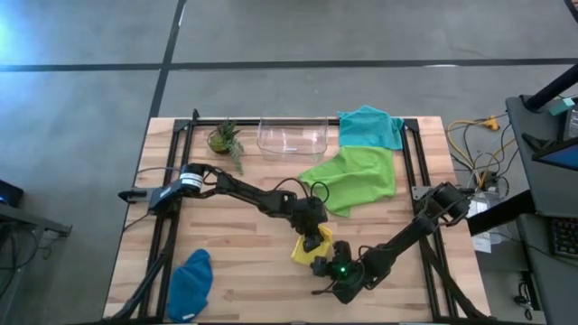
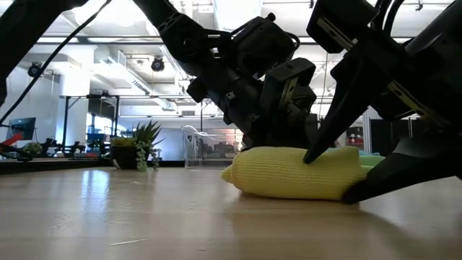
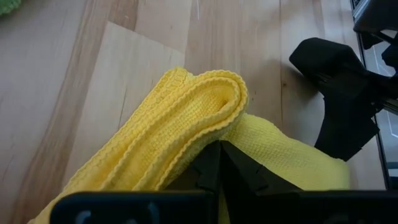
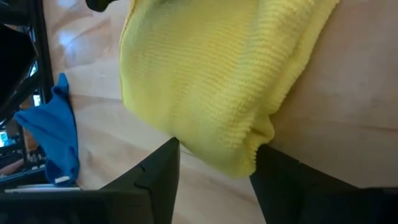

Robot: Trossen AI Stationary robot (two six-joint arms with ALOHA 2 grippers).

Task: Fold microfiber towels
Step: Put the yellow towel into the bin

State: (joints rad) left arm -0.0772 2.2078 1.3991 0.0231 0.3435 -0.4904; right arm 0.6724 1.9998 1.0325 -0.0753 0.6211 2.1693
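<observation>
Near the front of the wooden slatted surface (image 1: pixel 244 262), the soft yellow microfiber towel (image 1: pixel 304 249) is being worked into a thick folded bundle, its hemmed edges doubled over one another. It is being gripped by the left pincer (image 1: pixel 316 239), whose fingers are closed on a layer of the cloth. The right pincer (image 1: pixel 336 268) is being closed just beside the bundle with its fingers partly open, one to each side of a towel corner, nothing clamped. The fold of this first towel is judged to be under way; next, a flattening or a final crease is called for. Farther left, a crumpled dark blue towel (image 1: pixel 191 282) is lying unfolded. Toward the back, a lime green towel (image 1: pixel 354 178) and a teal towel (image 1: pixel 371 127) are lying spread.
</observation>
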